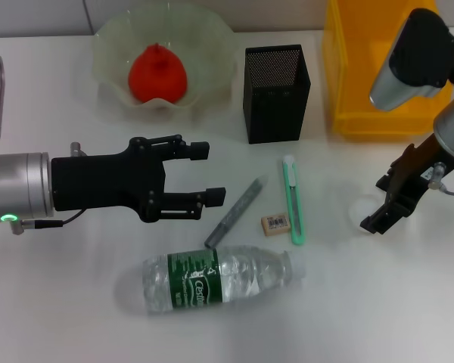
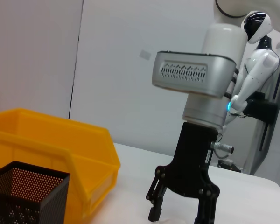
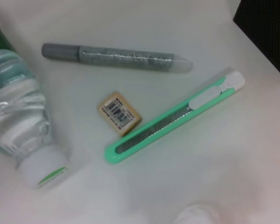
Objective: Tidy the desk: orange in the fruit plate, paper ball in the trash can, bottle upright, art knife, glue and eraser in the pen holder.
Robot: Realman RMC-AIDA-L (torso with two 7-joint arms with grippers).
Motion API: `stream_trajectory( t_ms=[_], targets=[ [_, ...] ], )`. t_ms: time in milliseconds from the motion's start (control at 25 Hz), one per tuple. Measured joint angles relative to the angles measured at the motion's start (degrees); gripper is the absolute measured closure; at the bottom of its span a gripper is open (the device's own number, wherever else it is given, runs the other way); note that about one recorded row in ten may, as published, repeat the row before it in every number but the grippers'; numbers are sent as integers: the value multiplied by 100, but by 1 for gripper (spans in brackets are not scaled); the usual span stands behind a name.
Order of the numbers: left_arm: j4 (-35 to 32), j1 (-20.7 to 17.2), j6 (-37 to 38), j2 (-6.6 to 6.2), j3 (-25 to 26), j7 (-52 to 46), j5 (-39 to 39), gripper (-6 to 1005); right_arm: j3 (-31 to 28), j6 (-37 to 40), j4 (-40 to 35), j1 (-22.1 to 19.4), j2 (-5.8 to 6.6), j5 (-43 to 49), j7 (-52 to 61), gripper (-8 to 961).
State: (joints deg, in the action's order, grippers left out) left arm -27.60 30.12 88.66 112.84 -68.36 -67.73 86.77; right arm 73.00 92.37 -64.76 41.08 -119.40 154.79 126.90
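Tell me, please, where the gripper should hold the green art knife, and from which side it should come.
Probably at the middle of its long body, coming from above. The art knife lies flat on the table, so only its two long edges offer a grip. The eraser lies close beside its lower part, so a hold slightly higher, toward the white end, seems safer. The right gripper is the nearer one.

Probably a robot lab: humanoid robot (image 2: 256,60) behind.

Bottle (image 3: 18,102) cropped — yellow bin (image 1: 378,68) too
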Motion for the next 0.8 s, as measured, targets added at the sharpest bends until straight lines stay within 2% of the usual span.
stream_trajectory(
  t_ms=[360, 600, 680, 800],
  targets=[
    [0, 3, -14, 9, -2, 3, -7, 208, 220, -339, 140, -90, -4, -112, -1, 136],
    [-1, 3, -24, 9, -2, 6, -14, 209, 219, -354, 188, -96, 2, -245, -65, 182],
    [-20, 3, -26, 9, -2, 6, -14, 209, 95, -168, 18, -102, 14, -284, -69, 351],
    [-31, 3, -26, 9, -2, 6, -8, 210, -130, 49, -205, -102, 24, -288, -70, 369]
  ],
)
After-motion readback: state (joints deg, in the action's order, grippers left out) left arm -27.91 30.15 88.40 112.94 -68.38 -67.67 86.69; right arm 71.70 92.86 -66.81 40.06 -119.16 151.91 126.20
